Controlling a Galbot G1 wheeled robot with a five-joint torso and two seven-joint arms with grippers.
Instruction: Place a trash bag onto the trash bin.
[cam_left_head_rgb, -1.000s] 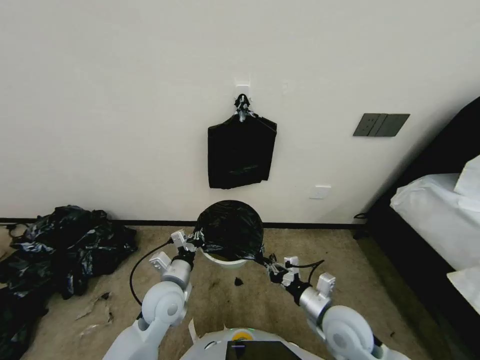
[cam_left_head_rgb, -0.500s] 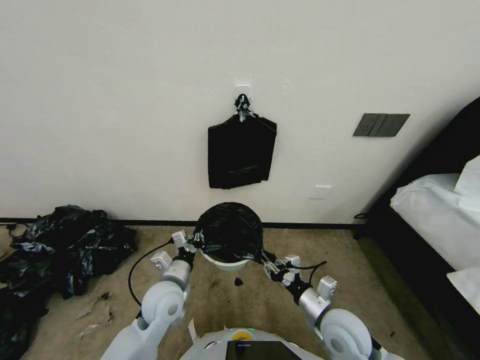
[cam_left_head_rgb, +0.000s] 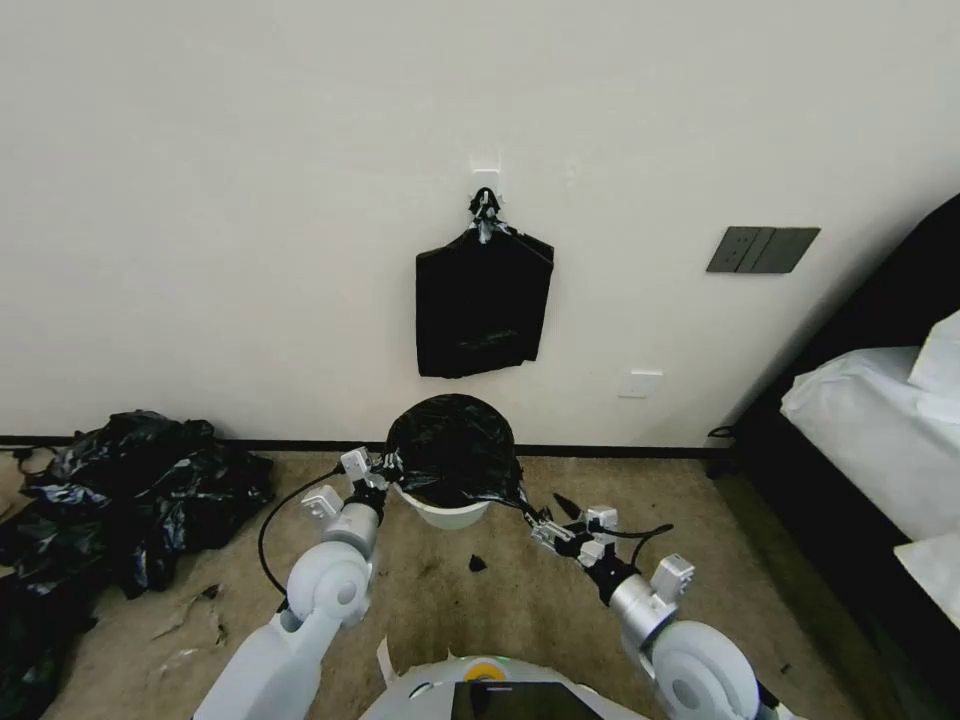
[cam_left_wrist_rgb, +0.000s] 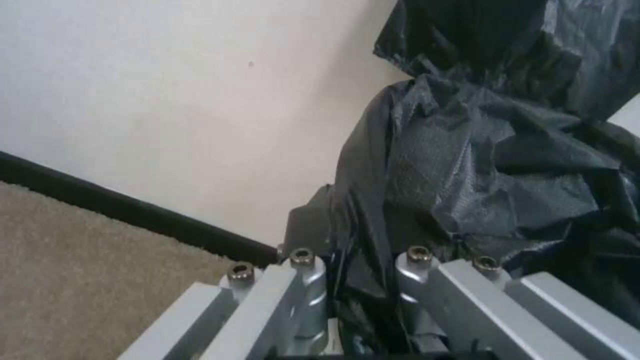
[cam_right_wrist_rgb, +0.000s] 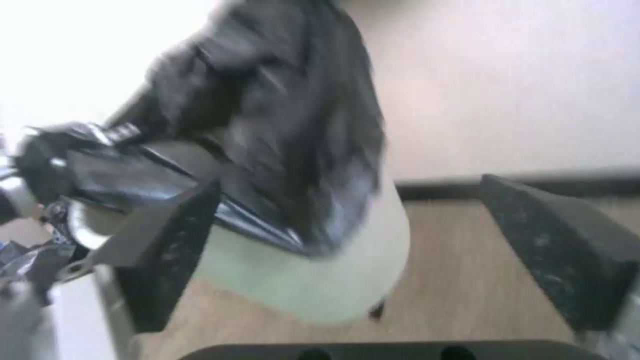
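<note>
Right end effector (cam_left_head_rgb: 556, 518) has let go: fingers now apart and pulled back toward lower right of the head view, just clear of the trash bag (cam_left_head_rgb: 452, 452). Left end effector (cam_left_head_rgb: 377, 470) still clamped on the bag's edge at the trash bin (cam_left_head_rgb: 447, 513) rim, centre frame. Bag drapes over the bin's mouth. My read: right side seated, left release pending.
</note>
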